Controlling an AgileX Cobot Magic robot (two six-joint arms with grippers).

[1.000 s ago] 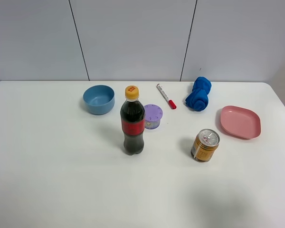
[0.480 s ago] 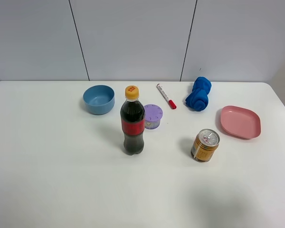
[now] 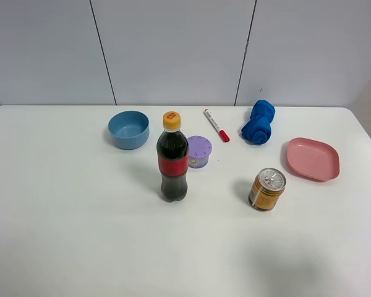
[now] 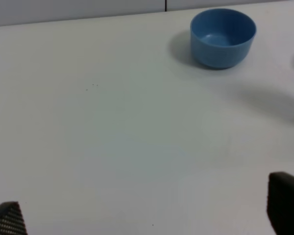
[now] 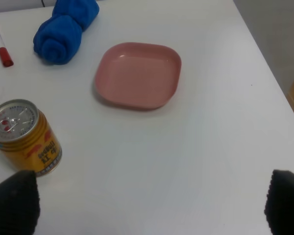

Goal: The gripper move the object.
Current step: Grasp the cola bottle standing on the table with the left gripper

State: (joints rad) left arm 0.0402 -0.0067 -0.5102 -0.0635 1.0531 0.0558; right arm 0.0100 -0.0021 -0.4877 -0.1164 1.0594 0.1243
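Note:
The tall cola bottle [image 3: 172, 158] with a red label and yellow-orange cap stands upright near the middle of the white table [image 3: 80, 235] in the exterior high view. It does not show in either wrist view. Neither arm shows in the exterior high view. In the left wrist view my left gripper [image 4: 147, 215] is open and empty, with its black fingertips [image 4: 285, 201] at the frame's lower corners. In the right wrist view my right gripper [image 5: 149, 205] is open and empty, its fingertips [image 5: 13, 200] wide apart over bare table.
A blue bowl [image 3: 128, 129] [image 4: 222, 36] stands behind the bottle. A purple lidded cup [image 3: 199, 151] sits beside it. A red marker [image 3: 216, 125], a blue rolled cloth [image 3: 258, 122] [image 5: 65, 29], a pink plate [image 3: 313, 158] [image 5: 138, 74] and a gold can [image 3: 266, 189] [image 5: 24, 136] lie to the right.

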